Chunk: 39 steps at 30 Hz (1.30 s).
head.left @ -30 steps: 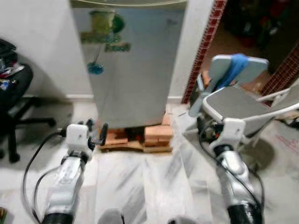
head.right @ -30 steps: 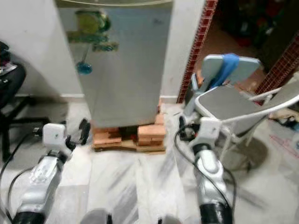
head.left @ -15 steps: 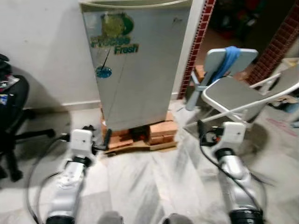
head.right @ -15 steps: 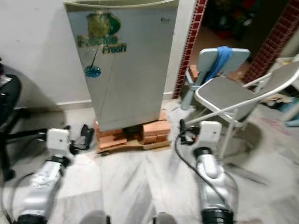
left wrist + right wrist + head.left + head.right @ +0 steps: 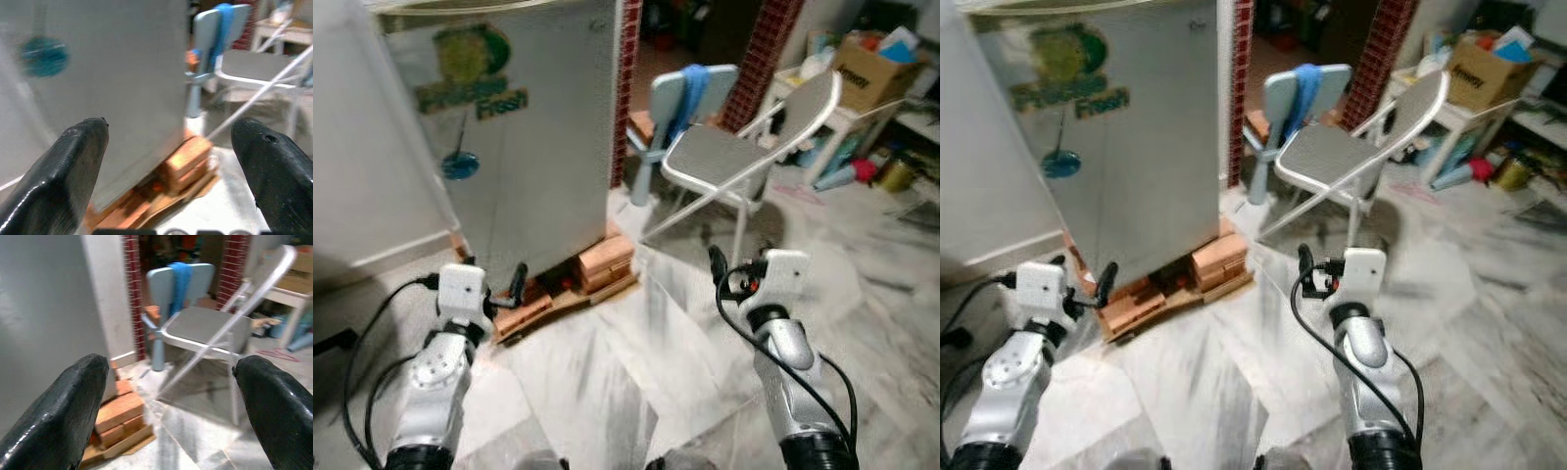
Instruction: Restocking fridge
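So on the left there's the left gripper (image 5: 516, 284), held low over the marble floor (image 5: 636, 382), fingers spread wide apart with nothing between them. Right ahead of it is the fridge (image 5: 519, 147), silver, door closed, with a green "Fresh" sticker (image 5: 470, 83) on the front. It sits up on a stack of bricks (image 5: 602, 266) and a wooden board. Past the fridge's right side is a red brick pillar (image 5: 626, 88), then a grey folding chair (image 5: 724, 157) with a pale blue plastic chair (image 5: 680, 93) behind it, blue cloth draped over the back. The right gripper (image 5: 717, 266) hangs in front of the folding chair, also wide open and empty. Far right, a cardboard box (image 5: 867, 69) on a white counter.
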Motion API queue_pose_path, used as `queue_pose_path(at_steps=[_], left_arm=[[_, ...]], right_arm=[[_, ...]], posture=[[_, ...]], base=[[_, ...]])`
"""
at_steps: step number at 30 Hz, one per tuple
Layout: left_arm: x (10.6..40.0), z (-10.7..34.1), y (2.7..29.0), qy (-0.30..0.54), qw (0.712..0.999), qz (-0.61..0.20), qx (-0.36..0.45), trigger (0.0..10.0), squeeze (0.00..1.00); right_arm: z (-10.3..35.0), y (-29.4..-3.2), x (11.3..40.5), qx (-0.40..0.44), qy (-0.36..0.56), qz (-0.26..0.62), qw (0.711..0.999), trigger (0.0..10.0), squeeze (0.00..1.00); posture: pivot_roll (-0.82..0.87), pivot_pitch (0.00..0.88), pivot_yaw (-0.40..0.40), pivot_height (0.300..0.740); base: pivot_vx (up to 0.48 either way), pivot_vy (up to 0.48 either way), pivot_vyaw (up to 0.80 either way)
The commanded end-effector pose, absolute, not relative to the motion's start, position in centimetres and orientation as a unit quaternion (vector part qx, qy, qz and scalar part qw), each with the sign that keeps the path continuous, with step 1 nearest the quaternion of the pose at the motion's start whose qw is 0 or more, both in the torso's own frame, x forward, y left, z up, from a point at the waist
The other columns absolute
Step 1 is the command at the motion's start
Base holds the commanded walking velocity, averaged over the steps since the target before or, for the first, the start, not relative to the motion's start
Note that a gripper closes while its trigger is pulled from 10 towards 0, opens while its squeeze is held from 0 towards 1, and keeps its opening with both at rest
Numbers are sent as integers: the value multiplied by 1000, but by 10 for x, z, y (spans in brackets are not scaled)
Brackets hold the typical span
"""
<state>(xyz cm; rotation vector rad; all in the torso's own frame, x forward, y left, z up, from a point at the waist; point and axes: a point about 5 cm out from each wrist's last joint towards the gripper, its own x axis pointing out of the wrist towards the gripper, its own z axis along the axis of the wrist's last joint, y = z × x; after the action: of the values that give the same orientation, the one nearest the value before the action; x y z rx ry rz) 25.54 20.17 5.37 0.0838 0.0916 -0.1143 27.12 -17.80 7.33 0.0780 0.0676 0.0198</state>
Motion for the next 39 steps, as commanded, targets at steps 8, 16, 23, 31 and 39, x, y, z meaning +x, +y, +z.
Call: queue_pose_path(at_steps=[8,16,23,31,39], left_arm=[[254,51,195,46,995,-81,36,10000,0],[253,48,196,50,995,-74,41,10000,0],[252,47,199,54,996,-66,39,10000,0],[248,43,198,57,996,-58,39,10000,0],[247,42,200,62,996,-46,39,10000,0]], right_arm=[[76,-180,273,39,29,7,999,10000,0],[77,-183,273,36,28,4,999,10000,0],[75,-183,270,35,29,1,999,10000,0],[74,-181,270,34,32,8,999,10000,0],[76,-179,273,34,31,21,999,10000,0]], posture=[[65,0,-30,740],[63,0,-31,740],[59,0,-25,740],[67,0,-36,740],[73,0,-40,740]], base=[[0,0,-800],[0,0,-800],[0,0,-800],[0,0,-200],[0,0,0]])
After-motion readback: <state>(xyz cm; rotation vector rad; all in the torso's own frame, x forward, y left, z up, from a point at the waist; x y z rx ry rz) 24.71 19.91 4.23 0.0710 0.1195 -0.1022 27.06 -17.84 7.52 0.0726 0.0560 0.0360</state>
